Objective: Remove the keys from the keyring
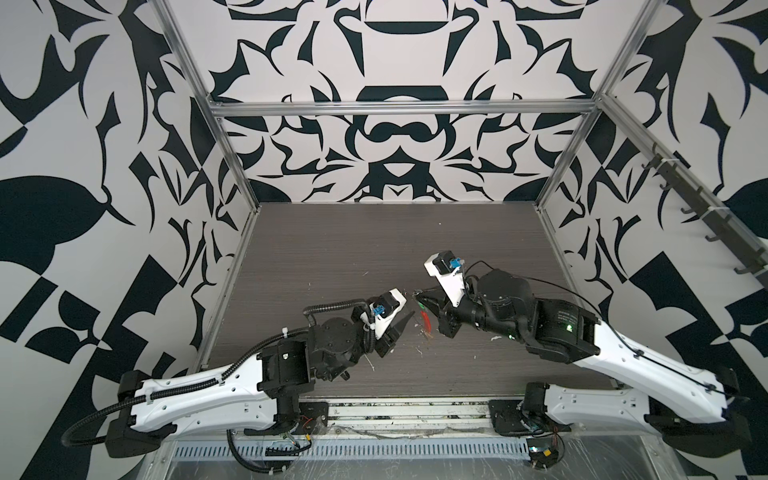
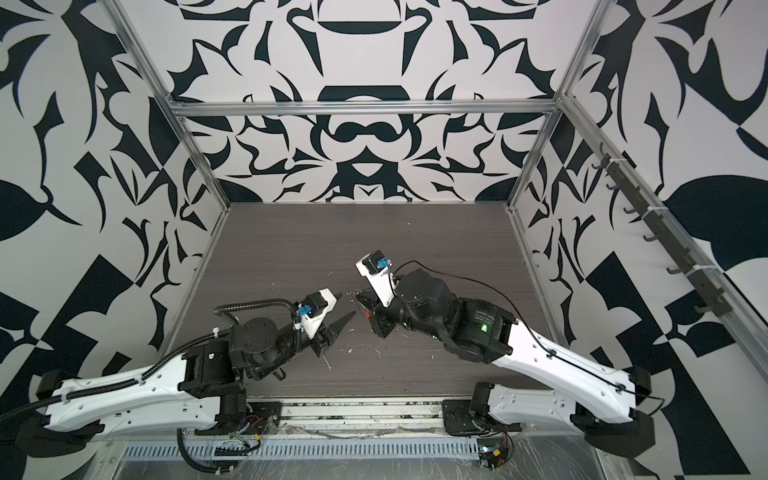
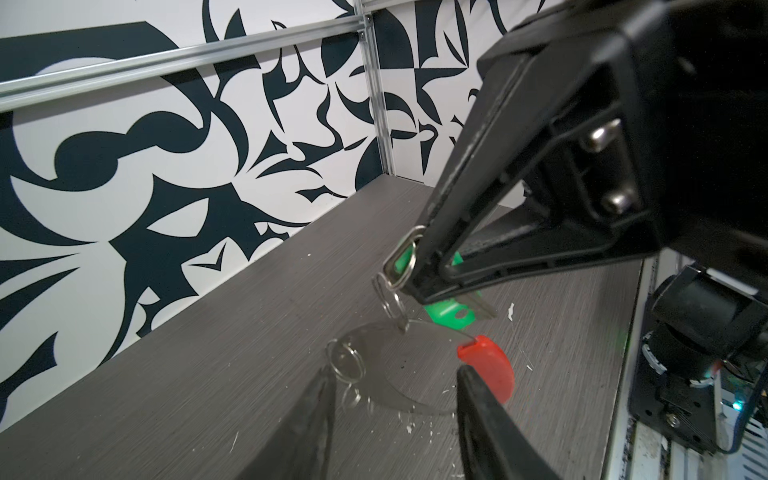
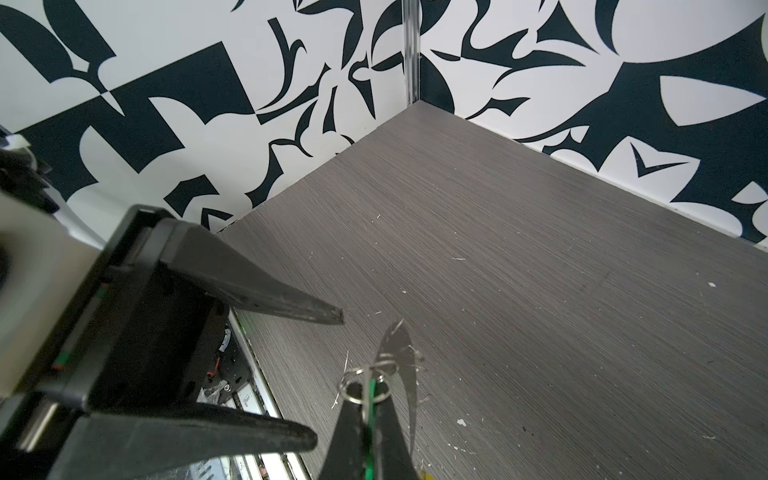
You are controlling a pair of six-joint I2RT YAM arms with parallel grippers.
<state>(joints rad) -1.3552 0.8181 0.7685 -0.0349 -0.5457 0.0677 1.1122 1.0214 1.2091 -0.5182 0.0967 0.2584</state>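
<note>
Left end effector was partly open and empty, fingers either side of the keyring, its red section just beside one fingertip. Beyond it, right end effector was clamped shut on the green-tagged key, just above that keyring.

The left gripper, jaws apart, faces the tightly closed right gripper.

Grey woodgrain table (flecked white) between black-and-white patterned walls.
</note>
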